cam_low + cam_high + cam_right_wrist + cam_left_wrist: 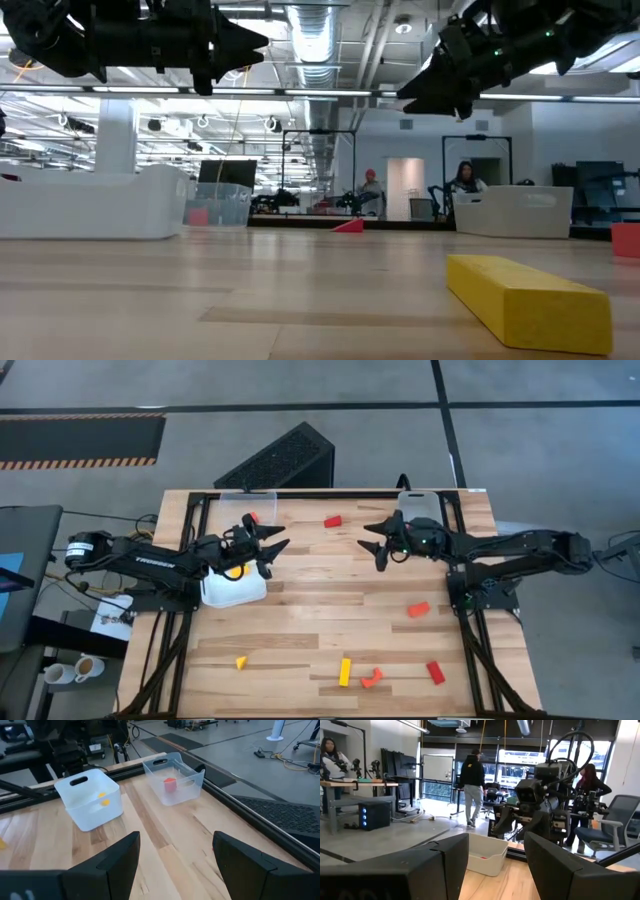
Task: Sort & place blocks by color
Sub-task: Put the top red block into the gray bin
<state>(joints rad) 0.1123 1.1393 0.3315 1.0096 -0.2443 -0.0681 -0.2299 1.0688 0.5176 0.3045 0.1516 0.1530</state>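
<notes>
I'm holding both claws partly open and empty above the table, tips facing each other. The left gripper (278,537) is hovering beside the white bin (236,589); the right gripper (372,543) is hovering opposite. The red wedge (333,521) is lying between them, long axis running claw to claw. The yellow bar (345,672) is lying well nearer the front edge, its long axis crosswise to that.

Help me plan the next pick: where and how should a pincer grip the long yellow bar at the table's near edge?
Grip the yellow bar at mid-length across its narrow width, coming straight down. It lies flat with long parallel sides, and the orange arch sits apart beside it, so stay clear of that.
</notes>
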